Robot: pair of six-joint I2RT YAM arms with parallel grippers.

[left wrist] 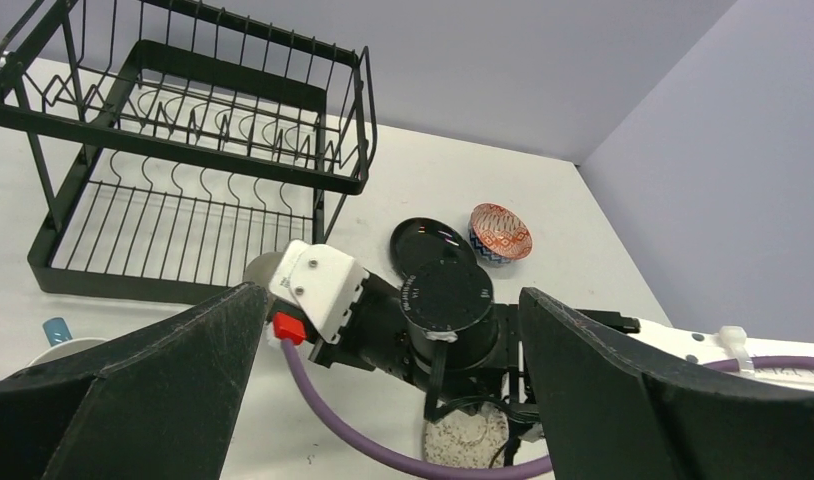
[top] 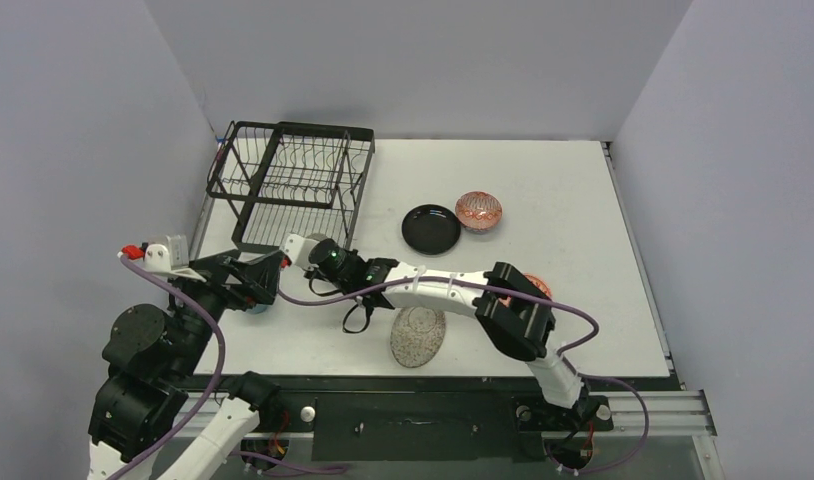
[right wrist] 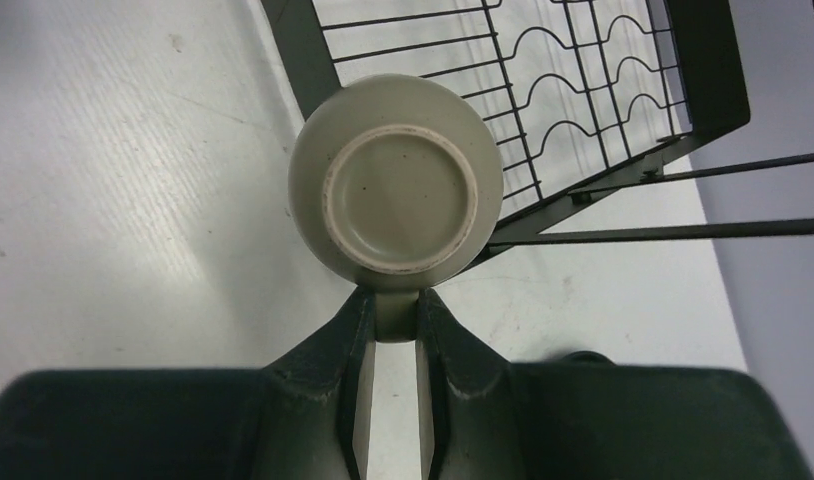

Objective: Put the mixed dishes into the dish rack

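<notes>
Dish rack [top: 293,180] stands at the far left of the table [top: 583,200] in the top view. To its right lie the black round plate [top: 431,229] and, just beside that, a patterned bowl [top: 479,211]. The speckled grey oval plate [top: 419,335] lies near the front edge. A second patterned bowl [top: 539,287] is mostly hidden behind the elbow of the right arm [top: 453,285], with only a red sliver showing. That arm reaches left across the table, and the right gripper [top: 301,245] sits at the rack's near right corner; what it holds is hard to make out from above. The left gripper [top: 268,272] hangs just left of it, near the rack's front edge

From the left wrist, its own fingers [left wrist: 163,380] stand wide apart with nothing between them. The light-blue mug [left wrist: 63,345] peeks out at the lower left, cut off by the left finger. The right arm's wrist fills the middle and covers part of the speckled plate. The rack's left end runs out of frame

From the right wrist, the olive-green cup [right wrist: 398,180] shows its pale base to the camera, and the two fingers [right wrist: 328,370] are pinched on its handle. The cup overlaps the rack's corner; whether it is inside or in front of the wires I cannot tell. Only that corner of the rack is in frame
</notes>
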